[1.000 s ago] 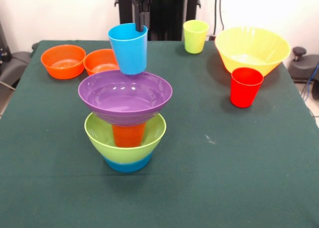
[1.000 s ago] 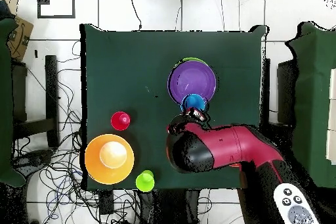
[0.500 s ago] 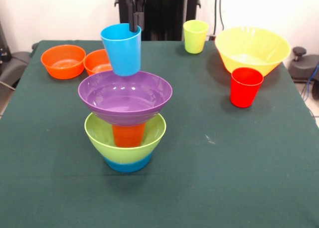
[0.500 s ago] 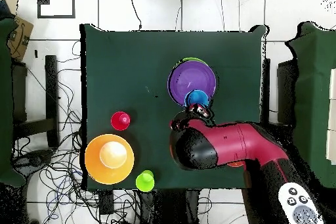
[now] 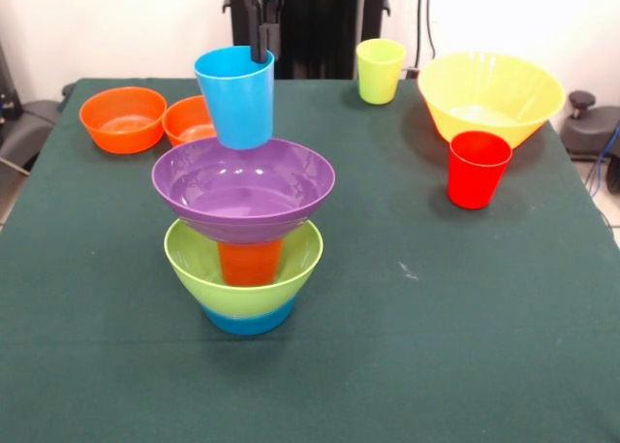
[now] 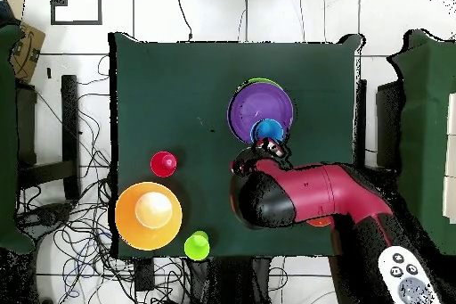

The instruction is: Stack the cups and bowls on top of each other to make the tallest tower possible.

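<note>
Nearest on the bench [image 5: 484,346], the tower [image 5: 244,232] has a small blue bowl [image 5: 248,319] under the lime green bowl [image 5: 243,268], an orange cup [image 5: 250,263] propping the purple bowl [image 5: 243,187]. Above its far rim, the fingers [image 5: 259,47] pinch the tilted light blue cup [image 5: 235,96] by its lip, apparently to seat it. Red cup [image 5: 478,169], yellow bowl [image 5: 490,97], yellow-green cup [image 5: 380,70] and two orange bowls [image 5: 123,118] stand well apart, obstructing nothing.

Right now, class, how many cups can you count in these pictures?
4. The light blue cup hangs from the tool above the purple bowl; the orange cup is in the tower; the yellow-green cup and red cup stand on the table.
</note>
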Action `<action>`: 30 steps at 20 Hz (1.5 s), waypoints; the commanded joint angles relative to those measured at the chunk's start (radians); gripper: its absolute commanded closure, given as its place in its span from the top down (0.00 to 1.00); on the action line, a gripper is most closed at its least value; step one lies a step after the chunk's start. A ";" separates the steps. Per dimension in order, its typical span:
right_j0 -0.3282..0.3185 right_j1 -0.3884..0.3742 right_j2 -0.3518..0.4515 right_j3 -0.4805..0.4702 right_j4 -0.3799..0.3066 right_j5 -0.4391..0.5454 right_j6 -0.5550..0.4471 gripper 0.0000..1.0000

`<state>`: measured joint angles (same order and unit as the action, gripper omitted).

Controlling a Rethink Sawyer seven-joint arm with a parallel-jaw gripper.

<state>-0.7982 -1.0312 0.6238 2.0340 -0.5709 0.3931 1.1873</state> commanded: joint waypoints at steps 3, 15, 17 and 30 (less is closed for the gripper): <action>0.030 0.024 0.009 -0.031 -0.101 -0.048 0.016 0.00; 0.059 0.065 -0.029 -0.057 -0.170 -0.091 0.055 0.00; 0.064 0.074 -0.033 -0.062 -0.178 -0.097 0.062 0.00; 0.082 0.086 -0.050 -0.074 -0.195 -0.105 0.075 0.00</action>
<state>-0.7519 -0.9794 0.6171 1.9991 -0.6879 0.3086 1.1873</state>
